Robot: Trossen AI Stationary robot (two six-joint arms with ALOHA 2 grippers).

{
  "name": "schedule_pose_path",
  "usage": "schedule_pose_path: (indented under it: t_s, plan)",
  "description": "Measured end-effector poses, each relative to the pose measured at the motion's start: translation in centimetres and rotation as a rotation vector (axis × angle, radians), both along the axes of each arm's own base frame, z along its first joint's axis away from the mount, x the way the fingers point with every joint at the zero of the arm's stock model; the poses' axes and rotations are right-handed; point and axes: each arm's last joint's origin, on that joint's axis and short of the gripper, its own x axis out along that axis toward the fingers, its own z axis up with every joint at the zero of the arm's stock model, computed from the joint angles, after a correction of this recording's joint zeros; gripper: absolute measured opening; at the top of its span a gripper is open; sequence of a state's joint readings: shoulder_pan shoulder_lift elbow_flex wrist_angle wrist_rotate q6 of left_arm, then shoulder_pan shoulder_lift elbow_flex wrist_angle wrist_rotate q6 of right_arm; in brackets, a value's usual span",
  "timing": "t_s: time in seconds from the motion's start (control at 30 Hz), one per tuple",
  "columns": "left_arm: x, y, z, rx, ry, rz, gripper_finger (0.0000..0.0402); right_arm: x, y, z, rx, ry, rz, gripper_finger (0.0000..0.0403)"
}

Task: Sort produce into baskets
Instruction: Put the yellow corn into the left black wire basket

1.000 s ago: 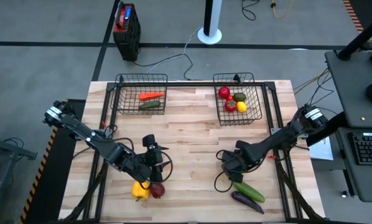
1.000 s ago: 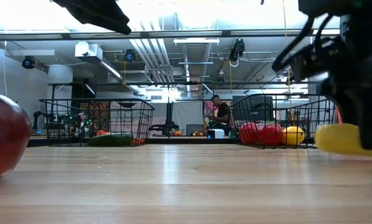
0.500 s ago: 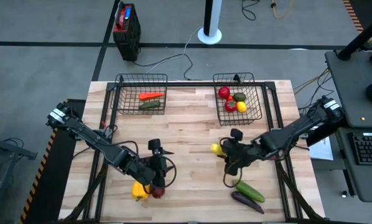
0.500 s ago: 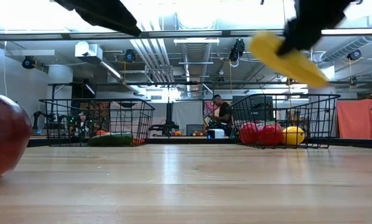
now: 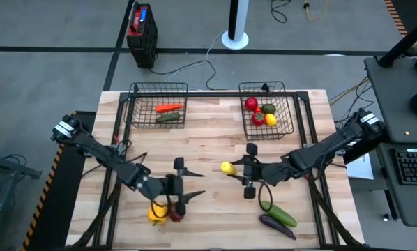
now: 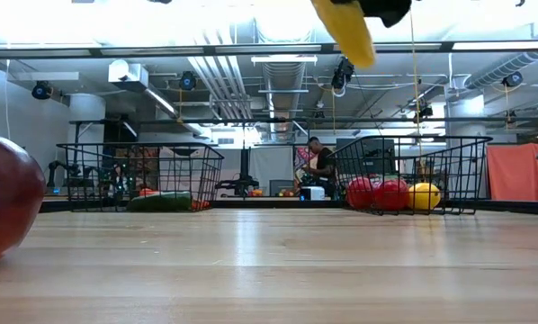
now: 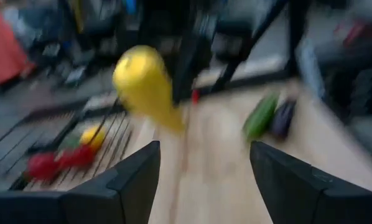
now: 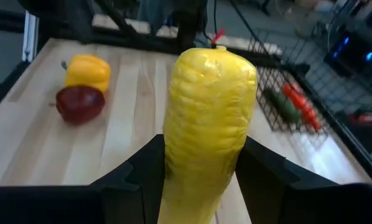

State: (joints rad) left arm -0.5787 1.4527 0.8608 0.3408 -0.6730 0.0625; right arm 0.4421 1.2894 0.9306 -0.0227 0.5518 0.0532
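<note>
My right gripper (image 5: 235, 169) is over the table's middle, shut on a yellow corn cob (image 5: 226, 168), which also shows at the top of the low view (image 6: 345, 31). My left gripper (image 5: 191, 179) is open and empty, pointing toward the table's right; its fingers (image 7: 133, 180) stand apart. Just near of it a yellow pepper (image 5: 157, 213) and a red fruit (image 5: 175, 215) lie on the table. A green cucumber (image 5: 278, 213) and a purple eggplant (image 5: 277, 225) lie at the near right. The left basket (image 5: 158, 86) holds a carrot (image 5: 169, 107) and a cucumber (image 5: 168, 117). The right basket (image 5: 263, 85) holds red tomatoes (image 5: 251, 104) and a lemon (image 5: 270, 120). My right gripper pinches the corn cob's narrower end (image 8: 180, 168) between its two fingers (image 8: 145, 168). The fingers come about level from the table's right and lie along the cob, which sticks out past them. The cob is lifted clear of the table, its free end slanting down (image 6: 359, 54).
A red-and-black box (image 5: 141, 31) and a white pole base (image 5: 235, 38) stand on the floor beyond the far edge. Bare wood lies between the two baskets and in the table's middle (image 5: 208, 132). A desk with a keyboard (image 5: 411, 167) stands to the right.
My right gripper has lifted the corn cob from the table near the cucumber and carried it up and toward the table's left, to the middle. My left gripper has gone a little toward the table's right, away from the pepper and the red fruit, which have stayed put.
</note>
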Motion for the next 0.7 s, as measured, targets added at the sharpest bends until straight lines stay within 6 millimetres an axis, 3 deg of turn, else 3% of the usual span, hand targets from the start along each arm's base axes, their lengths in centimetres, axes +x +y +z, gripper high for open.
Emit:
schedule_pose_path:
  t_s: [0.23, 0.47, 0.7]
  plan:
    - [-0.7, 1.3, -0.5, -0.065, -0.239, 0.013, 0.0231, 1.6, 0.7, -0.9, -0.058, -0.052, 0.032, 0.0164]
    - [-0.6, 2.2, -1.2, -0.098, -0.259, -0.010, 0.0233, 2.8, 0.8, -1.8, -0.078, -0.083, 0.033, 0.0161]
    - [0.6, 3.1, -1.6, -0.129, -0.293, 0.032, 0.0265, 3.1, 0.5, -1.8, -0.083, -0.092, 0.023, 0.0166]
